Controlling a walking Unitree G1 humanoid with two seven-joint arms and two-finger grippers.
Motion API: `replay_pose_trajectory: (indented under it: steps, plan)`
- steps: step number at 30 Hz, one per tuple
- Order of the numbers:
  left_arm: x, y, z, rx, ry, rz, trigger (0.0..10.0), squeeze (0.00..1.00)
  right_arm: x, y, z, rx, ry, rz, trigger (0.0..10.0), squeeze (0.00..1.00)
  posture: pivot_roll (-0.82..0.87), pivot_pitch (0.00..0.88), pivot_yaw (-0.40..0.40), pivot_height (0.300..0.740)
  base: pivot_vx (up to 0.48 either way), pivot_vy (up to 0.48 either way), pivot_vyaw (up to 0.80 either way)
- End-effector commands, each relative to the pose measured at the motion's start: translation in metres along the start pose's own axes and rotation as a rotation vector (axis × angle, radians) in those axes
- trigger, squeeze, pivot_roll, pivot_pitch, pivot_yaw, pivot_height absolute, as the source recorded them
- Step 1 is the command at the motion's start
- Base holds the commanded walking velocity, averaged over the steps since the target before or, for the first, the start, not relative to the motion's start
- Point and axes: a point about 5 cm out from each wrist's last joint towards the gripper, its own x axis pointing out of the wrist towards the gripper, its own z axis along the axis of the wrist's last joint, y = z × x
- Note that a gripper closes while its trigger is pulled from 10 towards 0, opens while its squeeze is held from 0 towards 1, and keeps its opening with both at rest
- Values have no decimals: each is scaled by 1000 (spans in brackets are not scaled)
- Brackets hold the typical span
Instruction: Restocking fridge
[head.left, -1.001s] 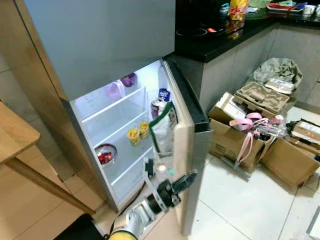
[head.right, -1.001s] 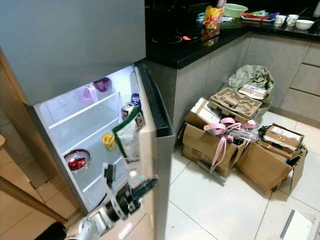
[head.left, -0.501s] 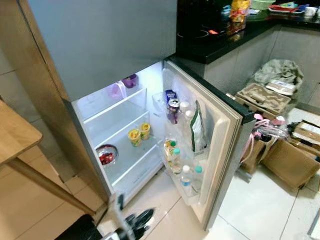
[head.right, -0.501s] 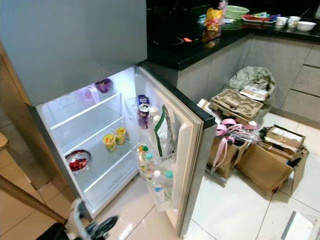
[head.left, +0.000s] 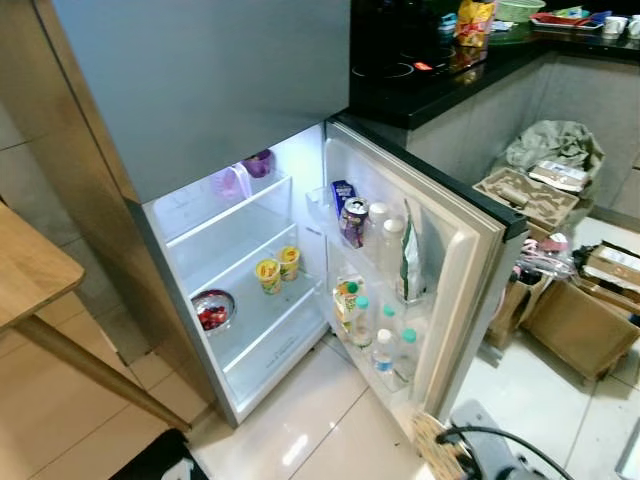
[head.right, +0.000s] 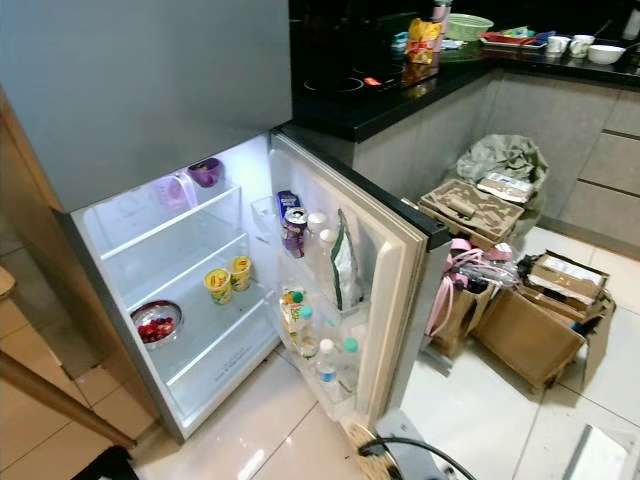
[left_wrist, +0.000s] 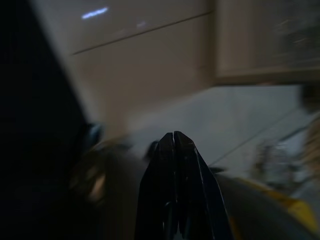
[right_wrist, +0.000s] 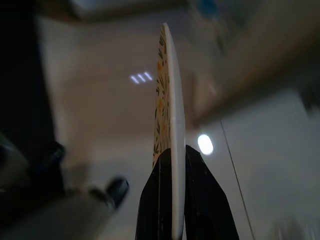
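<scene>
Change: the fridge door (head.left: 455, 250) stands wider than half a second ago; the left arm that showed low at 7 o'clock has dropped from the head views, and the right arm has come in at 5 o'clock.
Table: wooden corner (head.left: 30, 270) at 9 o'clock, well apart from the fridge.
Left gripper (left_wrist: 175, 142): fingers pressed together on nothing, hanging over the pale floor; its picture is blurred.
Fridge (head.left: 235, 270): lit cavity at centre, most shelf space bare.
Top shelf: purple cup (head.left: 258, 160) at the back, 11 o'clock.
Lower shelf: two yellow cups (head.left: 277, 268), side by side.
Lower shelf: bowl of red fruit (head.left: 211, 309), toward 8 o'clock of the cavity.
Door racks: can (head.left: 353, 220), carton, bag and bottles (head.left: 385, 345), upright and closely packed.
Plate (right_wrist: 167, 90): the thing to stock; thin, leaf-patterned, seen edge-on, its disc running straight out along the fingers. Its rim (head.left: 432, 447) peeks in at 5 o'clock in the left eye view, below the door.
Right gripper (right_wrist: 172, 165): clamped narrow on the plate's near edge.
Key relation: the bare shelves lie toward 10 o'clock from the plate, with the open door between. I judge the right arm, already carrying, must swing around the door's free edge and bring the plate flat to slide it onto a shelf.
Boxes (head.left: 575, 310): cardboard clutter at 3 o'clock, near the door.
Risk: the plate may clip the door or the bottles on the way round.
</scene>
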Motion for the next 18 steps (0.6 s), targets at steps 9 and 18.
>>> replay_pose_trajectory:
  steps: [9,18]
  plan:
    - [-10,20,-10,67,57,141,10000,0,12,-21,103,-88,-374,8,10000,0,-92,28,19,740,0,0,0]
    - [-5,13,-7,99,57,131,10000,0,-2,-53,162,-70,-584,-188,10000,0,-91,29,16,740,0,0,0]
